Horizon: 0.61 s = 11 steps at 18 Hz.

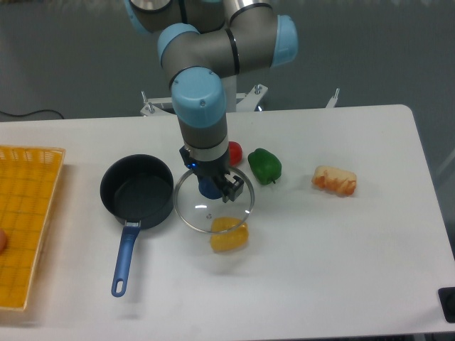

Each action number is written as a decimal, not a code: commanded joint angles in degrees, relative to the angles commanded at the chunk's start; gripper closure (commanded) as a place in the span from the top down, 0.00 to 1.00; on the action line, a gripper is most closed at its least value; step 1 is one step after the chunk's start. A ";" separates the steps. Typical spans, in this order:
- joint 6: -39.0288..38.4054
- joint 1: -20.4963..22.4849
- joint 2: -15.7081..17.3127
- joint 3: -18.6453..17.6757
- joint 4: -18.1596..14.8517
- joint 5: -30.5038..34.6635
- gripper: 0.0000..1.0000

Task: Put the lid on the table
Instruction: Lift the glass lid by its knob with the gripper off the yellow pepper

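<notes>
The lid is a round glass disc with a thin metal rim and a dark blue knob. It hangs level well above the white table, right of the pot. My gripper points straight down and is shut on the lid's knob. A yellow toy piece on the table shows partly through the glass at the lid's front edge. The dark pot with a blue handle stands open to the left, close to the lid's rim.
A green pepper and a red item lie just behind and right of the lid. An orange-and-white food piece lies farther right. A yellow gridded tray sits at the left edge.
</notes>
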 joint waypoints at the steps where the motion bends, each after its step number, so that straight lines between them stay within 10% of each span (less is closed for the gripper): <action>1: 0.44 0.26 -0.09 0.09 0.18 0.09 0.58; 11: 3.60 5.19 -2.63 0.26 3.78 1.41 0.58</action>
